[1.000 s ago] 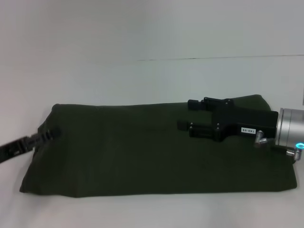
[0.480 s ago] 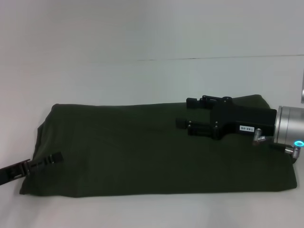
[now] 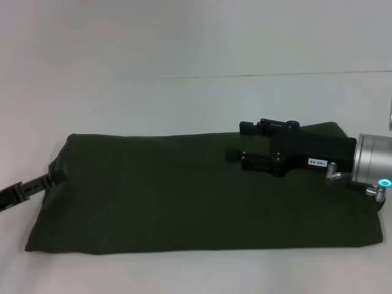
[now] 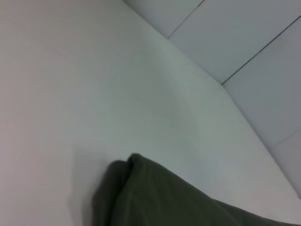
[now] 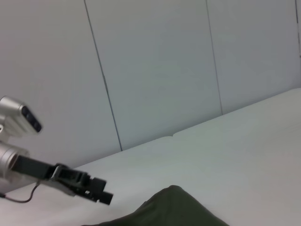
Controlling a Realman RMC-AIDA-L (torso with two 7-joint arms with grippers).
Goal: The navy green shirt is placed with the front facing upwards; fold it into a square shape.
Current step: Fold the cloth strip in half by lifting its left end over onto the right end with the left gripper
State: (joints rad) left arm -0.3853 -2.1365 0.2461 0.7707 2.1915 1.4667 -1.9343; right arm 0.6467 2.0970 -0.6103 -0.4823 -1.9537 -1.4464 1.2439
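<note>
Head view: the navy green shirt point(image 3: 202, 193) lies folded into a long dark band across the white worktop point(image 3: 184, 104), running nearly from the left edge to the right edge, close to the near edge. No lettering or collar shows on its upper face. The right gripper point(image 3: 239, 142) hovers over the shirt's far right part, pointing left, its two black fingers point(image 3: 245, 156) set apart with nothing between them, so the jaws are released. The left gripper point(image 3: 52, 177) reaches in from the left edge and meets the shirt's left end; whether its jaws pinch the cloth there cannot be told.

Left wrist view: a rounded corner of the shirt point(image 4: 155, 197) rests on the bare worktop point(image 4: 94, 84).

Right wrist view: a fold of the shirt point(image 5: 174, 209) rises low in the picture, and the left gripper point(image 5: 96, 190) shows farther off, above the worktop point(image 5: 235, 141), with grey wall panels point(image 5: 155, 70) behind it.
</note>
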